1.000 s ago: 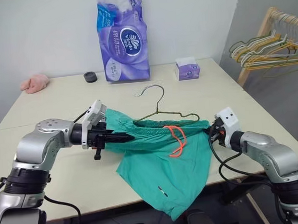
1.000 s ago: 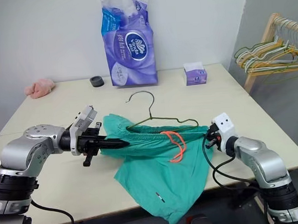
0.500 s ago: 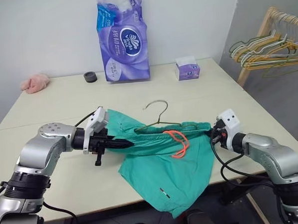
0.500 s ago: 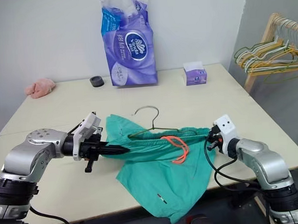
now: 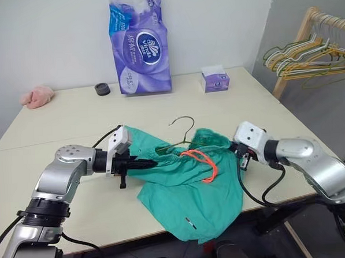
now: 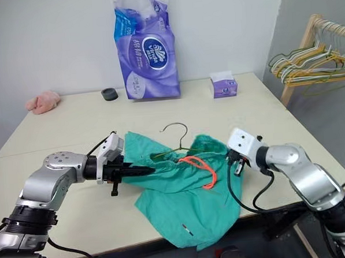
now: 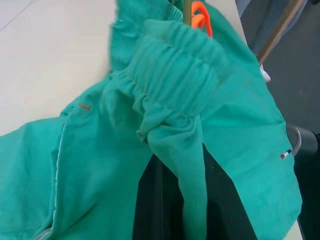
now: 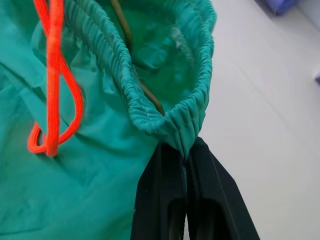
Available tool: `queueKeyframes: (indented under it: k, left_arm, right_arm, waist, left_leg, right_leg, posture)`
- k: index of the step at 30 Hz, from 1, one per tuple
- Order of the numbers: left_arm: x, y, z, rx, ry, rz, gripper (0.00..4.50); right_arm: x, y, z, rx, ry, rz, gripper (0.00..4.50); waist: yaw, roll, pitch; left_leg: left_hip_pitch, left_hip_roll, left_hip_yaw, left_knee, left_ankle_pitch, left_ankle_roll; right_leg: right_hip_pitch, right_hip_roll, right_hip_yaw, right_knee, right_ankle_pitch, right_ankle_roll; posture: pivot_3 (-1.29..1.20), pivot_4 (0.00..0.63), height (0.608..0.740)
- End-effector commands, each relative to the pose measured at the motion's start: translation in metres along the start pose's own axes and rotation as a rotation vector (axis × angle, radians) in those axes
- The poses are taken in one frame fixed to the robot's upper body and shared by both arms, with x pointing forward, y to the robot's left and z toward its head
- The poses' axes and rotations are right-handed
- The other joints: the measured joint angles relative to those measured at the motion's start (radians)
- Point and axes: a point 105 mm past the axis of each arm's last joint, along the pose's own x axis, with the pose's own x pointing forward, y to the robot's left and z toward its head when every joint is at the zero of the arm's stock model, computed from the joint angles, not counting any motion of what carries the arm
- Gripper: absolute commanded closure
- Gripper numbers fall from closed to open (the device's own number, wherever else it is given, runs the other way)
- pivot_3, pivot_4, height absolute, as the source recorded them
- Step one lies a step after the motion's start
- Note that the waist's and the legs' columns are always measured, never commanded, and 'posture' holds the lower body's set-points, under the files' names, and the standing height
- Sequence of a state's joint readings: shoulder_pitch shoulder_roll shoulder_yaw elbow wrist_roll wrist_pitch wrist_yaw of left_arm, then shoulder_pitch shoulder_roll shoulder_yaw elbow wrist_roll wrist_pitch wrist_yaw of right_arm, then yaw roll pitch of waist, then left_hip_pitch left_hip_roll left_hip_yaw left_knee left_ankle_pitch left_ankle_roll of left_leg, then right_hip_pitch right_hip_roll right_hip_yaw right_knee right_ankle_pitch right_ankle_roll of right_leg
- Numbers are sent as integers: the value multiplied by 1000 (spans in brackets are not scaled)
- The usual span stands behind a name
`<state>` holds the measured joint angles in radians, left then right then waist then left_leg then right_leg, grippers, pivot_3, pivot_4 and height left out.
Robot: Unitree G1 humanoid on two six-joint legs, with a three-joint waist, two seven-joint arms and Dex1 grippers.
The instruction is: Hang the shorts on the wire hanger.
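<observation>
The teal-green shorts (image 5: 187,180) hang between my two grippers above the table's front, waistband up, legs drooping over the front edge. An orange drawstring (image 5: 206,162) dangles at the front. The wire hanger (image 5: 181,131) sits inside the waistband, its hook sticking up behind the cloth; its wire shows inside the band (image 8: 125,35). My left gripper (image 5: 148,163) is shut on the waistband's left end (image 7: 170,125). My right gripper (image 5: 238,150) is shut on the waistband's right end (image 8: 175,130).
A purple tissue pack (image 5: 140,44), a small purple box (image 5: 215,79), a black ring (image 5: 102,89) and a pink cloth (image 5: 36,97) lie at the table's back. A wooden rack with bunched hangers (image 5: 307,55) stands at the right.
My right gripper has moved left and up, rolling, so the waistband went slack and bunched. My left gripper has sunk slightly. The hanger's hook has shifted right.
</observation>
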<state>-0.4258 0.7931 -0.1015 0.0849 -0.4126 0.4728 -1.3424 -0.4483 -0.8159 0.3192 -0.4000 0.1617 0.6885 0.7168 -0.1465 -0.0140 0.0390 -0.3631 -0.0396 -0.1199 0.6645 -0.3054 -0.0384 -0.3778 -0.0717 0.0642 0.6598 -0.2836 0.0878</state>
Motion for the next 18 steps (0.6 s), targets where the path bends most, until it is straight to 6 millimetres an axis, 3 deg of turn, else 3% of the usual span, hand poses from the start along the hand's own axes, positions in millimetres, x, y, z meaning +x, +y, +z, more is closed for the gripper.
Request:
queueKeyframes:
  k: [1, 9, 12, 18]
  left_arm:
    - [0, 2, 11, 58, -7, 9, 4500]
    - [7, 4, 11, 69, -21, 23, 4500]
    - [9, 1, 9, 70, -18, 15, 4500]
    - [11, -2, 7, 70, -13, 1, 4500]
  right_arm:
    - [0, -2, 20, -118, -47, 40, 4463]
    - [1, 11, 29, -219, -48, 156, 4463]
    - [-5, 8, 22, -223, -17, 162, 3764]
    - [-27, 4, 13, -114, 25, 193, 1743]
  waist:
    - [0, 0, 0]
    - [3, 0, 0]
    - [3, 0, 0]
    - [4, 0, 0]
  left_leg:
    - [0, 0, 0, 0, 0, 0]
    - [0, 0, -1, 1, 0, 0]
    - [0, 0, -1, 1, 0, 0]
    - [0, 0, -1, 1, 0, 0]
  right_leg:
    - [0, 0, 0, 0, 0, 0]
    - [0, -1, 0, 0, 0, 0]
    - [0, -1, -1, 0, 0, 0]
    - [1, -1, 0, 0, 0, 0]
  posture:
    - [-170, 0, 740]
    - [-168, 0, 740]
    - [-168, 0, 740]
    - [-173, 0, 740]
